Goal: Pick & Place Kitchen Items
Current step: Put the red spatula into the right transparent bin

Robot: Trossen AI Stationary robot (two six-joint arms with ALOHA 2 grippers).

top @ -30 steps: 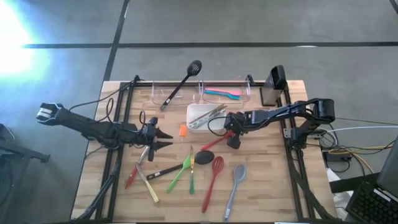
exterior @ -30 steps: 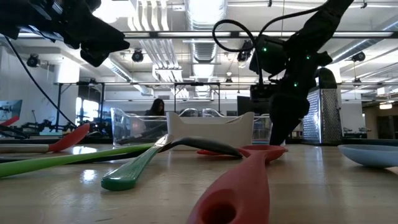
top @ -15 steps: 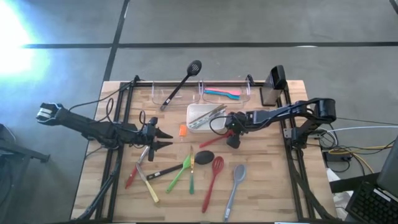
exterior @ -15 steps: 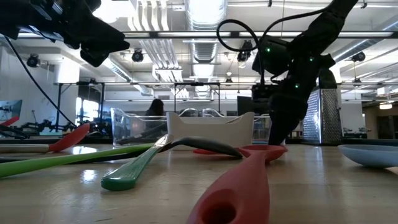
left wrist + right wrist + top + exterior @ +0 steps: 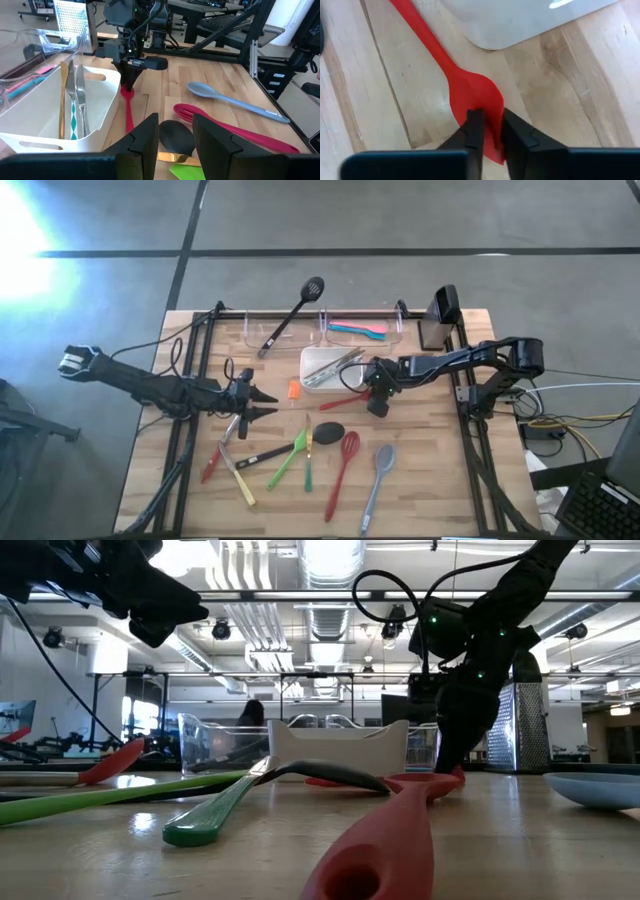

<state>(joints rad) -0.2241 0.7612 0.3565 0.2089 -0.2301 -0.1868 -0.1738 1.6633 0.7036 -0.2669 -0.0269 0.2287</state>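
Note:
A red spoon [image 5: 343,403] lies on the table beside the white dish [image 5: 312,358], and my right gripper [image 5: 375,402] is shut on its wide end. Nearer the front edge lie a black spoon [image 5: 330,430], a red slotted spoon [image 5: 343,465], a grey spoon [image 5: 378,475], green utensils [image 5: 292,457], and yellow and red ones [image 5: 228,470]. My left gripper [image 5: 272,402] hovers at the left, open, with nothing between its fingers [image 5: 145,140]. My right gripper pinches the rim of the red spoon's wide end [image 5: 487,97] between its two fingers. The fingers come from above, slanting steeply down. The handle [image 5: 432,42] runs away from the fingers along the table to the left.
The white dish holds metal cutlery. Two clear bins [image 5: 270,330] stand at the far edge, one with pink and blue utensils [image 5: 358,330]. A black slotted spoon [image 5: 293,313] leans on them. A grater [image 5: 436,330] stands at the far right, and a small orange piece [image 5: 294,390] lies mid-table.
My right gripper has shut on the red spoon's wide end, which now stands tipped slightly up at the fingers in the low view. The handle has stayed on the table.

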